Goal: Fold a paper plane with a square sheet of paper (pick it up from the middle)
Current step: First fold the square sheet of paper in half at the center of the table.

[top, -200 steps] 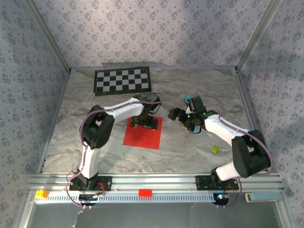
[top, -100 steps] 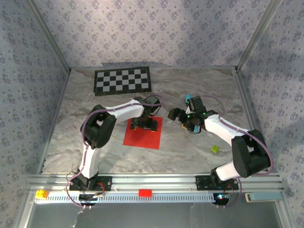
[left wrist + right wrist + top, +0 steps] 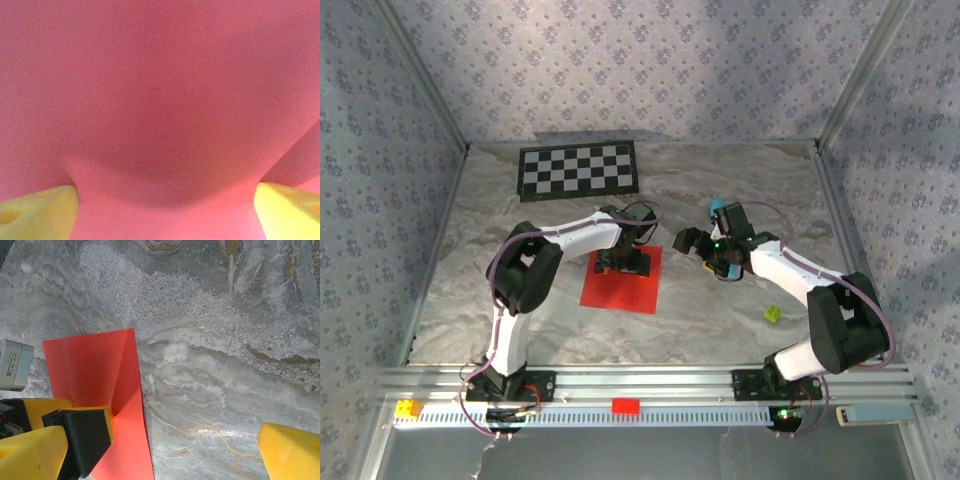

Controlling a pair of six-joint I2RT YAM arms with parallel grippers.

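Observation:
The square sheet of red paper [image 3: 620, 290] lies on the marble tabletop [image 3: 720, 320] in front of the left arm. My left gripper [image 3: 623, 262] points down onto the sheet's far half, and its yellow fingertips [image 3: 35, 212] stand wide apart on the paper [image 3: 160, 100]; it is open. My right gripper [image 3: 695, 240] hovers open just right of the sheet, with bare table between its fingers [image 3: 290, 450]. In the right wrist view the paper [image 3: 85, 365] bends up along a crease near its right edge, beside a yellow and black finger [image 3: 82, 437].
A black-and-white checkerboard [image 3: 580, 170] lies at the back left. A small yellow-green piece [image 3: 772, 313] sits on the table at the right. A small red block [image 3: 625, 405] and a yellow block [image 3: 408, 408] rest on the front rail.
The left gripper has shifted slightly over the far part of the paper. The right arm and the sheet look the same.

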